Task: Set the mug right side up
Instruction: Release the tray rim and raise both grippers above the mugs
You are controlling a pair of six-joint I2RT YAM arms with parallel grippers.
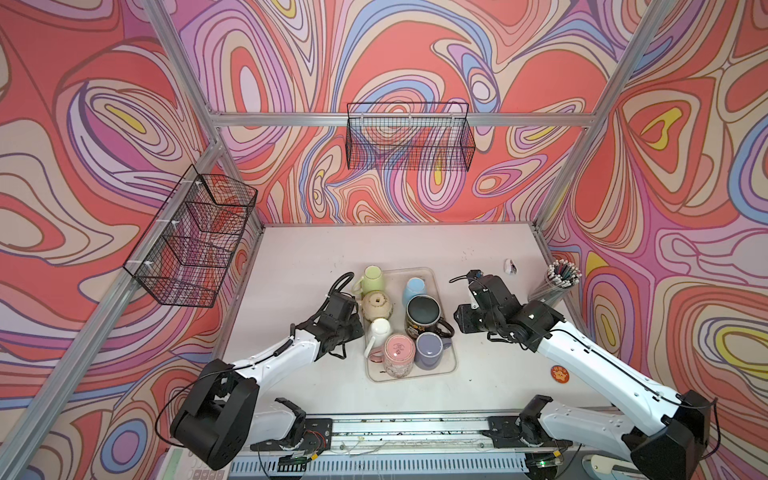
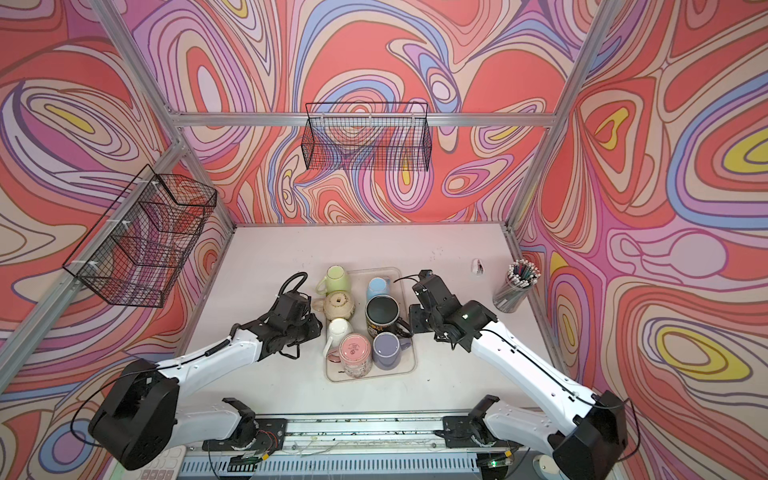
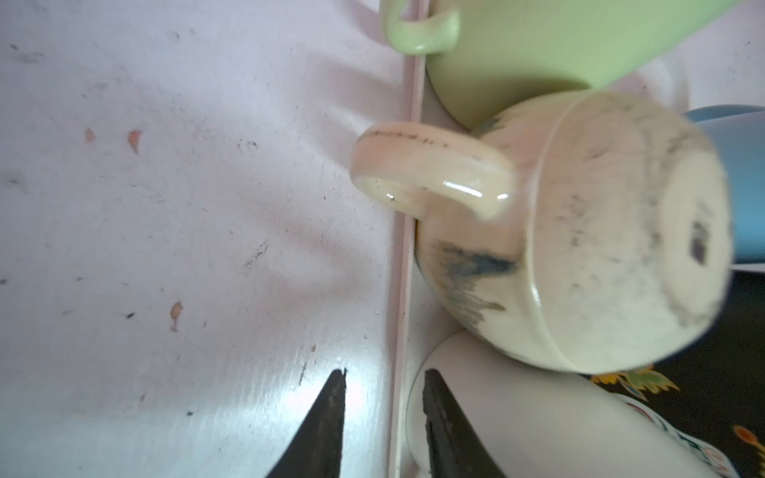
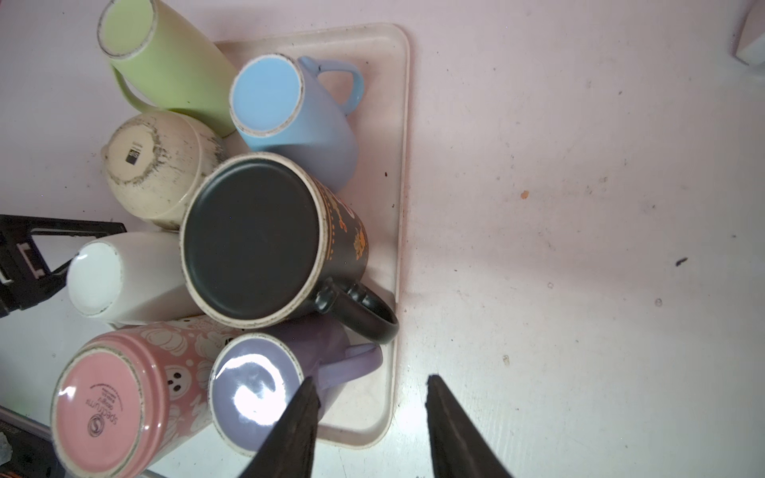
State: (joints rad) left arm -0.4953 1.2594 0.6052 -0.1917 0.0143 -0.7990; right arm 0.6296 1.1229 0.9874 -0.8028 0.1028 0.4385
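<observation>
- While both arms flank the tray (image 1: 448, 366) in the middle of the tabletop (image 1: 307, 266), I count seven mugs packed into it, every one bottom up.
- On the side nearer the left arm, from far to near, stand the green mug (image 1: 372, 279), the cream mug (image 1: 377, 306), the white mug (image 1: 380, 331) and the pink mug (image 1: 399, 353).
- On the side nearer the right arm, in the same order, stand the blue mug (image 1: 414, 289), the black mug (image 1: 424, 318) and the purple mug (image 1: 429, 349).
- I cannot tell which of them the task means.
- My left end effector (image 3: 385, 374) sits low just beside the tray, level with the white mug. Its fingers are apart and grip nothing, and the tray's rim runs through the gap.
- One left finger is over bare tabletop and the other is in front of the white mug's wall. I cannot tell whether it touches.
- The cream mug's handle juts over the tray's rim toward the left arm.
- My right end effector (image 4: 370, 378) hovers at the tray's opposite side, near the black mug's handle. Its fingers are wide apart and empty, and only the tray's corner and tabletop show between them.
- In the right wrist view one right finger overlaps the purple mug.
- Off to the right, a holder full of pencils (image 1: 555, 282) and a round orange sticker (image 1: 559, 372) sit on the tabletop, well apart from the tray.
</observation>
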